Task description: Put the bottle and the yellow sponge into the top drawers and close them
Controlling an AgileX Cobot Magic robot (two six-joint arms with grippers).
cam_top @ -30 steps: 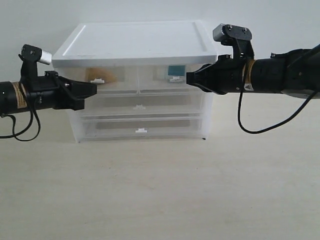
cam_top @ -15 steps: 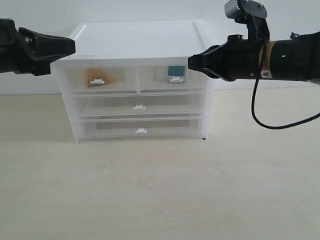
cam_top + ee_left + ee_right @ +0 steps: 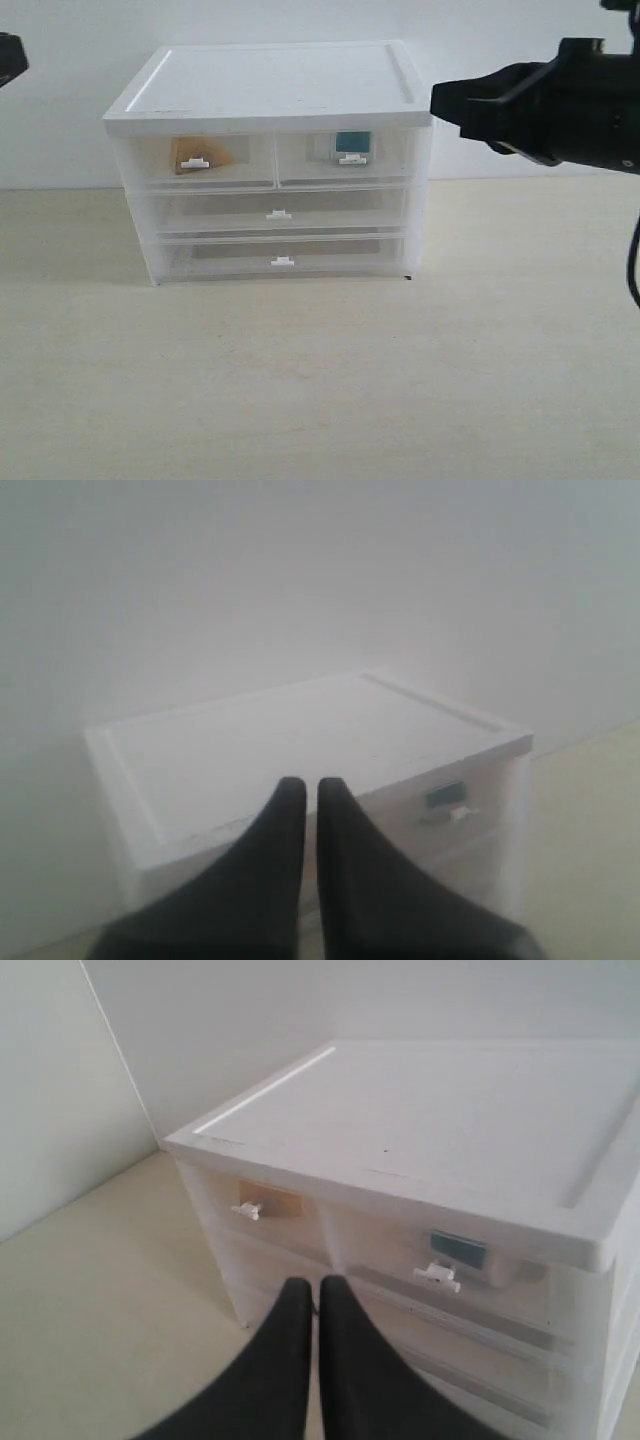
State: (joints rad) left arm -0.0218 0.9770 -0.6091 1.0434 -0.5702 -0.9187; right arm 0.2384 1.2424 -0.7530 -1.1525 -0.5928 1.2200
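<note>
Withdrawn left end effector (image 3: 311, 784), right end effector (image 3: 316, 1285), both closed, empty, beige tabletop (image 3: 320, 380), white wall (image 3: 60, 140)

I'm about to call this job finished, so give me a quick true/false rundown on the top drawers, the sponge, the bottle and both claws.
1. Both top drawers are pushed shut. True.
2. The yellow sponge lies in the right-hand top drawer. False: in the exterior view it is in the left-hand one.
3. The right claw holds the bottle. False: that claw is shut on nothing, and the bottle lies inside the right-hand top drawer.
4. The left claw is shut and empty. True.
</note>
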